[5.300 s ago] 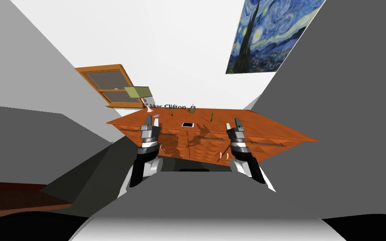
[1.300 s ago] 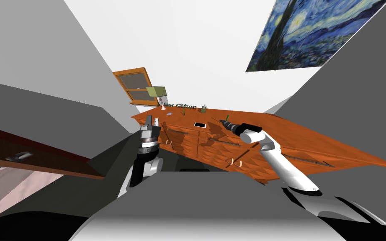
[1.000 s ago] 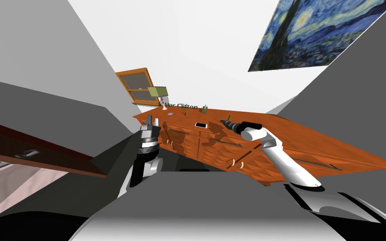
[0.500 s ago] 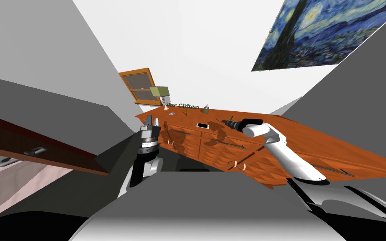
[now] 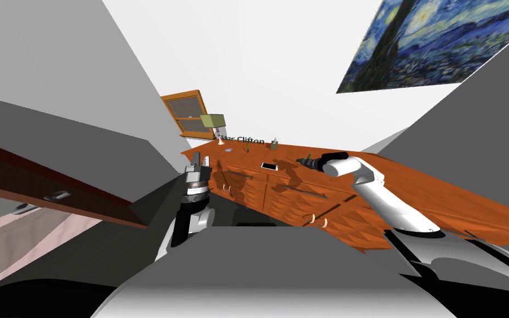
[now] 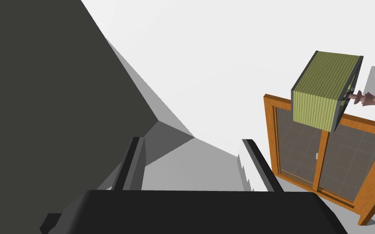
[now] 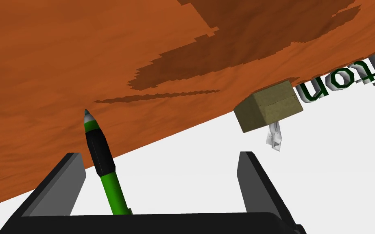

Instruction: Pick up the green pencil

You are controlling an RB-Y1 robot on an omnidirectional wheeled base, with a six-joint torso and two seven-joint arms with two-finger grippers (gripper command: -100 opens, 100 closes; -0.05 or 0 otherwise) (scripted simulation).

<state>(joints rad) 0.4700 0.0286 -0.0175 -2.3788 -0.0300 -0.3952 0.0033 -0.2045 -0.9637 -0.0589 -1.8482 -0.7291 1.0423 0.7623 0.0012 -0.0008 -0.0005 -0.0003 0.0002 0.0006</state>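
The right arm reaches out over the orange dresser (image 5: 413, 187), and its gripper (image 5: 301, 160) hangs above the middle of the top. The pencil (image 5: 308, 156) is there too, right of the white phone (image 5: 269, 165) and toward the far edge.

From the right wrist, the gripper (image 7: 160, 156) has its two fingers spread wide. The pencil (image 7: 101, 162) stands between them, much nearer one finger than the other, and neither finger presses it. It has a green shaft, a black sleeve and a pale tip that points at the wood of the dresser (image 7: 60, 61). Its other end is hidden behind the gripper's dark body.

A small brown box (image 7: 269, 106) with white tissue poking out sits at the far edge, next to raised dark letters. A lamp (image 5: 213, 121) with a green shade stands at the far left corner.

The left gripper (image 5: 198, 160) is held upright just off the near left corner of the dresser. Its fingers (image 6: 136, 162) are apart and hold nothing.
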